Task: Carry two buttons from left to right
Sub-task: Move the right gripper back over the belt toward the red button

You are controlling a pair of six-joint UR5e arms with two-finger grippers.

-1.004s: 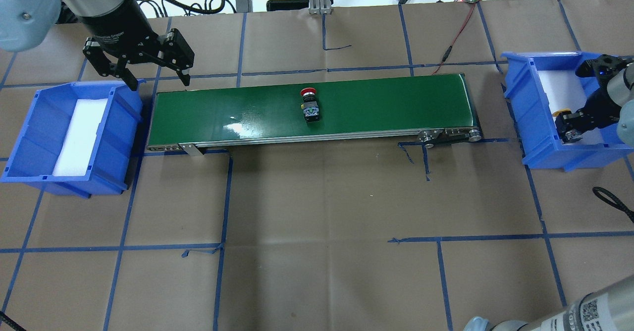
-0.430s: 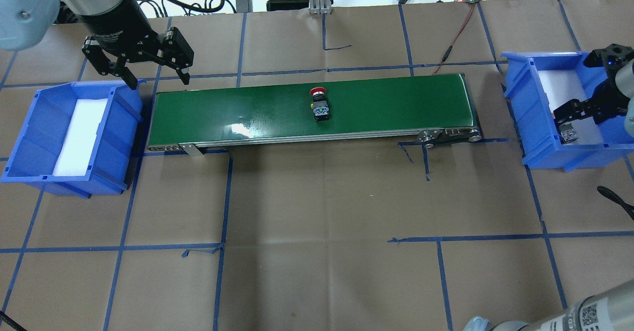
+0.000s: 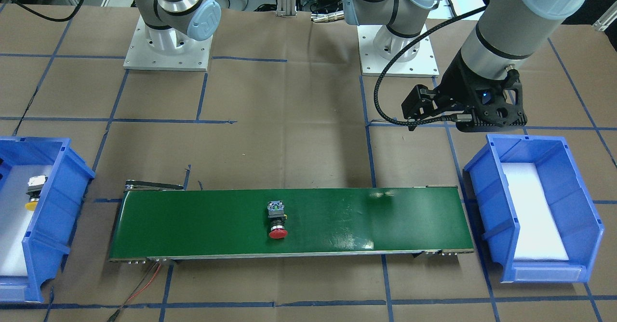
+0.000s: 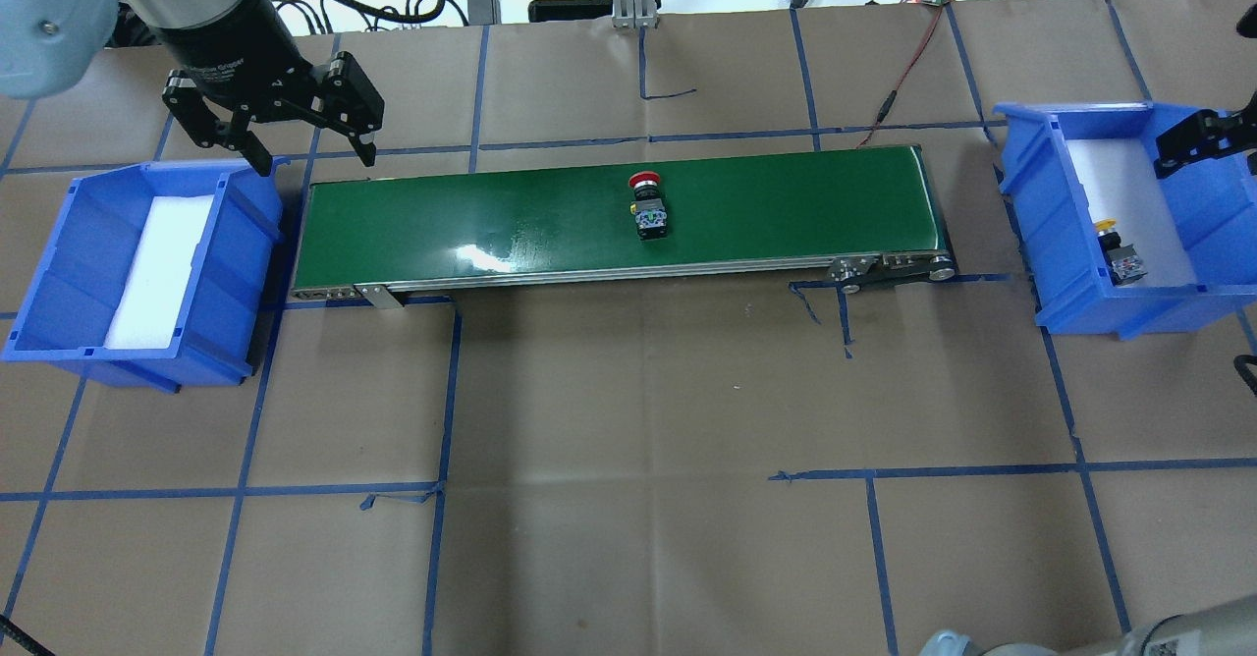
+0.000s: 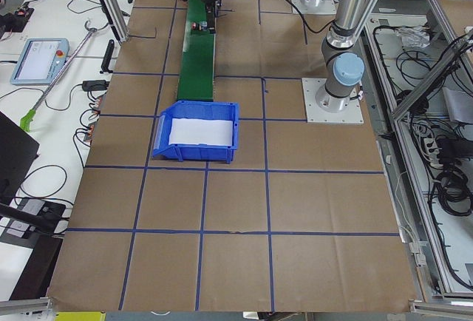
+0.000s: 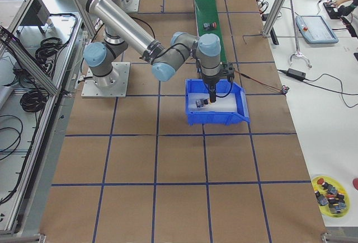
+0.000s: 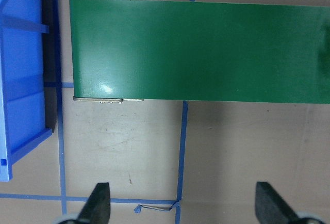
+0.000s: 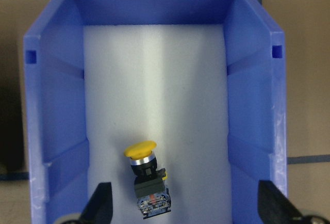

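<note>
Half done: yellow button (image 8: 147, 182) lay in the right bin (image 4: 1043, 206), right gripper (image 8: 186, 208) released above it. Red button (image 4: 648, 210) sat mid-conveyor (image 4: 471, 219); left gripper (image 4: 314, 161) hung spread, empty, far-left.

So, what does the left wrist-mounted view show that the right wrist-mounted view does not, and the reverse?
Only the left wrist-mounted view shows the green conveyor belt, its end beside the blue plastic bin on the robot's left; no button appears there. Only the right wrist-mounted view shows the yellow-capped push-button lying on its side on the white foam pad inside the blue plastic bin on the robot's right. Both show an open gripper, the left gripper and the right gripper, and brown paper with blue tape lines.
</note>
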